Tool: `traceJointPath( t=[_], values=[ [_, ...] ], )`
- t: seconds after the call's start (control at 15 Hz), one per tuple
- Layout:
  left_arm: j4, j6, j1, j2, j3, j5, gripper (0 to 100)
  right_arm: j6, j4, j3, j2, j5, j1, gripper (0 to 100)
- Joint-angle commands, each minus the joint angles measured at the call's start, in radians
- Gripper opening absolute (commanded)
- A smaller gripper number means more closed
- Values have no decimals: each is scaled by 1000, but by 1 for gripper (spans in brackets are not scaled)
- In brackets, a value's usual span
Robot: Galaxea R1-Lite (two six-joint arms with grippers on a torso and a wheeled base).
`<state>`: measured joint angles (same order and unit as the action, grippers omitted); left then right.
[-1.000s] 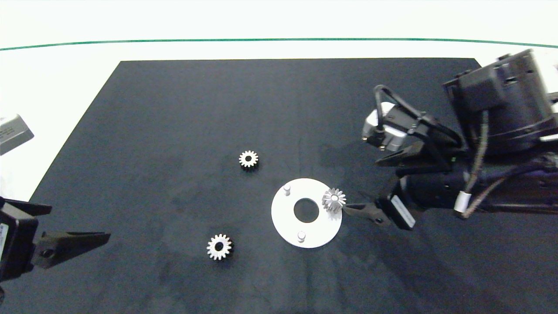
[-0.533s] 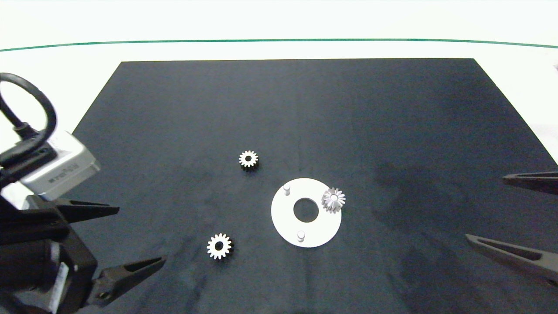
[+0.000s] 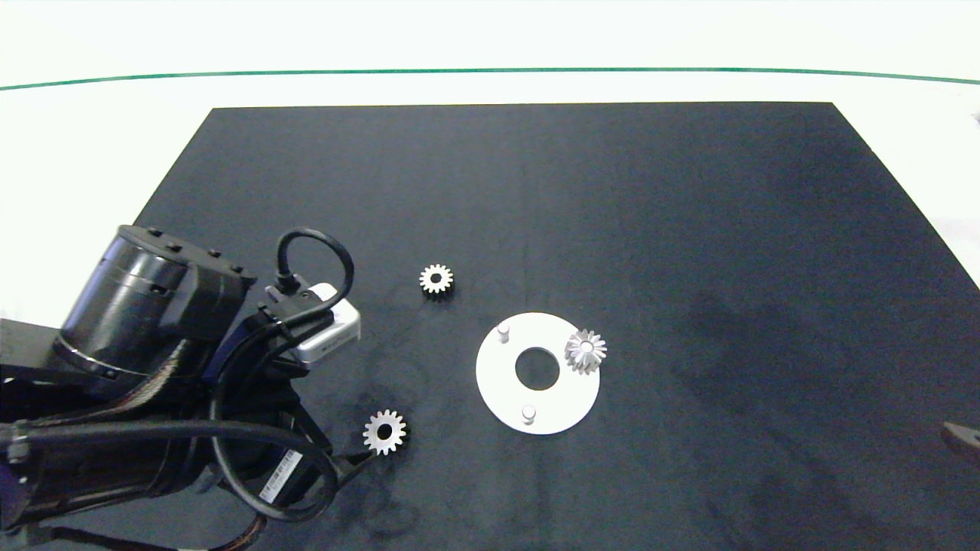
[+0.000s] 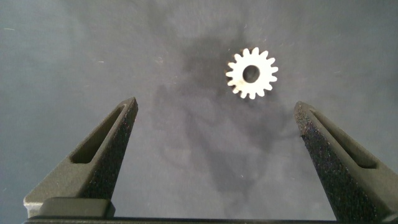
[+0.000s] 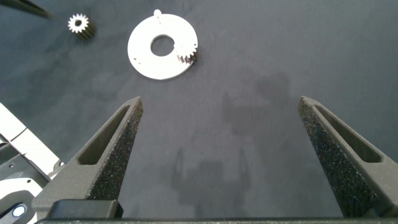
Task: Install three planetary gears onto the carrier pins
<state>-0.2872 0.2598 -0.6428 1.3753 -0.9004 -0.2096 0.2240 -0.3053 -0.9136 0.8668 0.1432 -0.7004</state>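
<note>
Reaching in over the big black mat (image 3: 536,191), the left gripper (image 4: 214,140) hangs just above one small silvery toothed gear with a dark hole in the middle (image 4: 252,73). Its two grey fingers (image 4: 106,149) are spread wide apart and hold nothing. This gear lies flat on the mat, a little ahead of the fingertips and closer to one finger than the other. From above, the same gear (image 3: 384,432) sits right at the tip of the dark left arm (image 3: 153,398). A second small silvery gear (image 3: 436,279) lies flat on the mat farther ahead of this gripper, well apart from the first one. Past both of them sits the flat white round disc with a big hole in its middle (image 3: 505,383). A third silvery gear (image 3: 586,351) sits on a peg at the edge of the disc that is farthest from the left gripper. Two short white-grey pegs (image 3: 504,332) on the disc are bare, one on the side nearer the second gear and the other (image 3: 528,414) on the side nearer the first gear. The right gripper (image 5: 221,149) hangs far off at the other side of the mat, well apart from the disc (image 5: 146,59). Its grey fingers (image 5: 339,149) are wide apart too, with nothing between them.
</note>
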Motion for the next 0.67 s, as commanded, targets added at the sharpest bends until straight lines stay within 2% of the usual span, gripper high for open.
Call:
traceJointPath(
  t=[0.07, 0.4, 0.6, 0.67],
  values=[
    [-1, 3, -3, 76, 3, -4, 100, 1, -3, 2, -15, 1, -1, 100],
    [22, -19, -61, 94, 17, -7, 100, 1, 0, 2, -11, 1, -11, 100],
    [103, -14, -95, 137, 58, -10, 100, 1, 0, 1, -15, 1, -13, 100],
    [129, -14, -110, 149, 75, -33, 100, 1, 0, 1, -19, 1, -13, 100]
  ],
)
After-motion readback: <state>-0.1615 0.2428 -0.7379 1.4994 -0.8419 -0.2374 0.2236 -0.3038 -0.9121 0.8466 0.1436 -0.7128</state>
